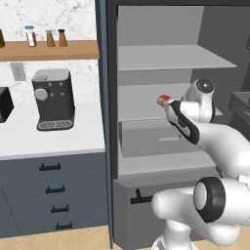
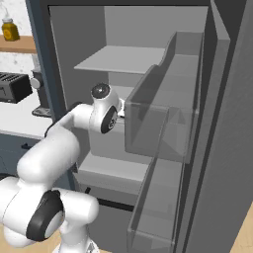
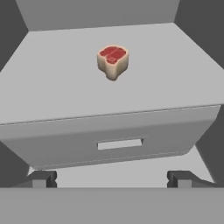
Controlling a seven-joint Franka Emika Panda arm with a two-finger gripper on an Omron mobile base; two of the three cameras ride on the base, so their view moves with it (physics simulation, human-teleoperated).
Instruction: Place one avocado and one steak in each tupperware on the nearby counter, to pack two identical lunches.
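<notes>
1 lumpy red steak (image 3: 113,61) with a pale rim lies on a smooth grey fridge shelf (image 3: 52,83); end effector (image 3: 112,178) wide, empty.

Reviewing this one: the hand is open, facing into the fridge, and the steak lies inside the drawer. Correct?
Not quite. The steak lies on the shelf above the closed drawer, not in it; the hand view shows this. The hand is open and faces into the fridge.

Base cams flank arm facing fridge (image 1: 166,97); hand cam close on shelf (image 3: 65,87)
</notes>
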